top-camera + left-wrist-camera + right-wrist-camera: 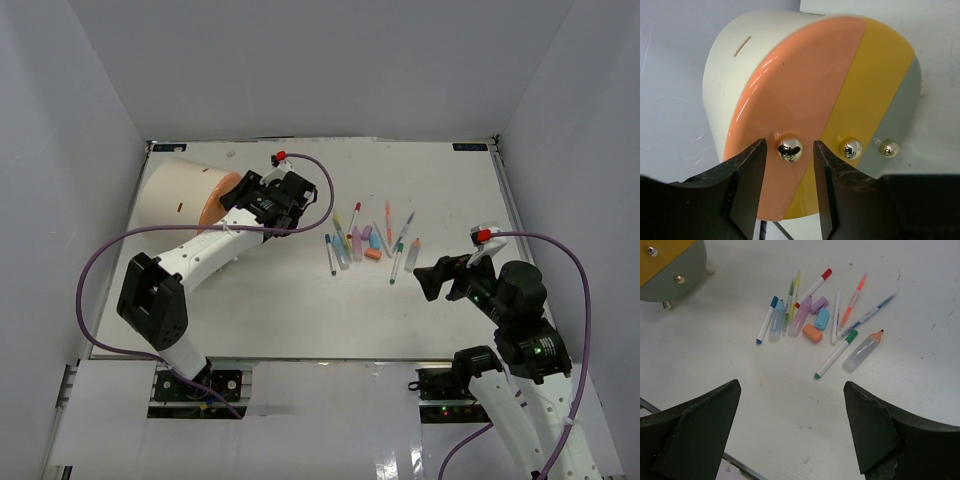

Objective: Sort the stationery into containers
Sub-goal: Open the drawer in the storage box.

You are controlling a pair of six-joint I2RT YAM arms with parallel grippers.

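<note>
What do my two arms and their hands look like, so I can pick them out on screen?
Both arms have white links and black joints: left arm, right arm. A purple cable loops to each wrist, by a small red cap. The left hand and right hand have two chunky black wedge-shaped fingers.

Overhead downward; left wrist close; all share container (pixel 790 90)
</note>
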